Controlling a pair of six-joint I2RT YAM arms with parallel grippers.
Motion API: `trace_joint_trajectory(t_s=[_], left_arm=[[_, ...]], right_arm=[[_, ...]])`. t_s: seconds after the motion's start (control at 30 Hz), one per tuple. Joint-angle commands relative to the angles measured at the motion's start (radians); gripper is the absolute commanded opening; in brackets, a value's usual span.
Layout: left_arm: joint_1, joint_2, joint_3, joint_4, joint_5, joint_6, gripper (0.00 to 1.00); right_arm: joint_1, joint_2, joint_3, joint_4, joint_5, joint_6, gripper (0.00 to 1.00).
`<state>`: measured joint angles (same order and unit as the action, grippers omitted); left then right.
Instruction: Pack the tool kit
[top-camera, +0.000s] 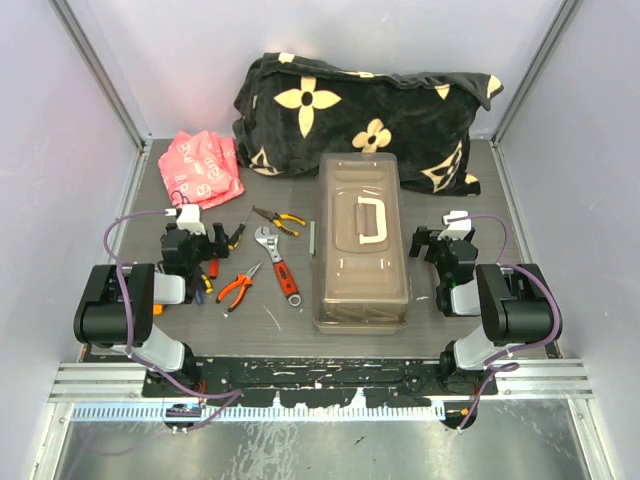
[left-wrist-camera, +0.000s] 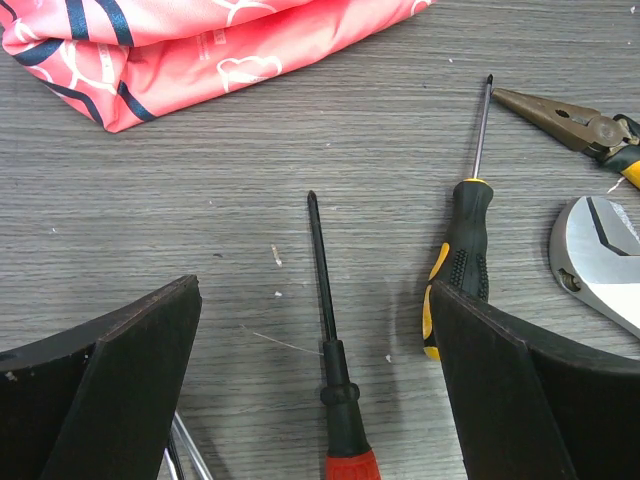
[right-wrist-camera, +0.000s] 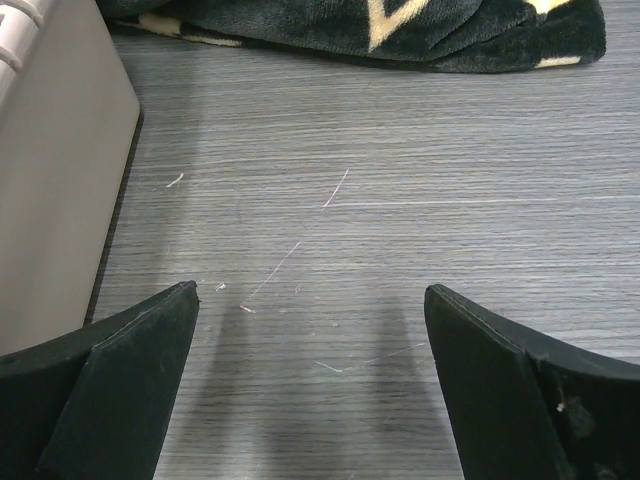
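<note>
Grey-brown plastic toolbox (top-camera: 361, 250) is sitting shut at the frame's centre, probably rigid and bulky, best lifted by its cream handle (top-camera: 371, 221), while the left hand (left-wrist-camera: 315, 295) and right hand (right-wrist-camera: 310, 290) are hovering released.

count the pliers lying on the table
2. Orange-handled pliers lie left of the wrench; yellow-and-black-handled pliers lie just beyond its head. Others may be hidden under the left arm.

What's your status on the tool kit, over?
Left gripper open above red-handled screwdriver, right gripper open beside toolbox. Toolbox shut; orange pliers, wrench loose on table. Blanket close behind toolbox.
</note>
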<state>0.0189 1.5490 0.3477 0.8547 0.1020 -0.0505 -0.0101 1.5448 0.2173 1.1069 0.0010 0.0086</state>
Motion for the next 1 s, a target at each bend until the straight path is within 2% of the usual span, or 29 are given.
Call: trace_joint_trajectory(t_s=[0.0, 0.07, 0.13, 0.23, 0.37, 0.5, 0.63, 0.8, 0.97], left_arm=[[-0.004, -0.006, 0.026, 0.042, 0.008, 0.018, 0.98], [-0.004, -0.012, 0.028, 0.047, 0.022, 0.025, 0.98], [-0.003, -0.047, 0.055, -0.027, 0.046, 0.035, 0.98], [-0.003, -0.132, 0.133, -0.245, 0.054, 0.027, 0.98], [-0.003, -0.263, 0.209, -0.529, 0.102, 0.008, 0.98], [-0.003, -0.444, 0.239, -0.691, 0.179, -0.013, 0.98], [-0.002, -0.537, 0.305, -0.835, 0.256, -0.064, 0.98], [-0.004, -0.504, 0.415, -0.999, 0.440, -0.170, 0.98], [-0.005, -0.427, 0.471, -0.982, 0.566, -0.349, 0.99]], right_arm=[[0.002, -0.008, 0.015, 0.065, 0.002, -0.010, 1.00], [0.001, -0.008, 0.015, 0.065, 0.002, -0.010, 1.00], [0.002, -0.007, 0.017, 0.064, 0.002, -0.010, 1.00], [0.001, -0.009, 0.016, 0.065, 0.004, -0.010, 1.00], [0.002, -0.118, 0.013, -0.020, 0.133, 0.032, 1.00], [0.002, -0.293, 0.067, -0.292, 0.262, 0.024, 1.00], [0.002, -0.464, 0.127, -0.508, 0.314, 0.071, 1.00], [0.002, -0.622, 0.325, -0.921, 0.293, 0.138, 0.96], [0.002, -0.690, 0.552, -1.246, 0.157, 0.174, 0.93]])
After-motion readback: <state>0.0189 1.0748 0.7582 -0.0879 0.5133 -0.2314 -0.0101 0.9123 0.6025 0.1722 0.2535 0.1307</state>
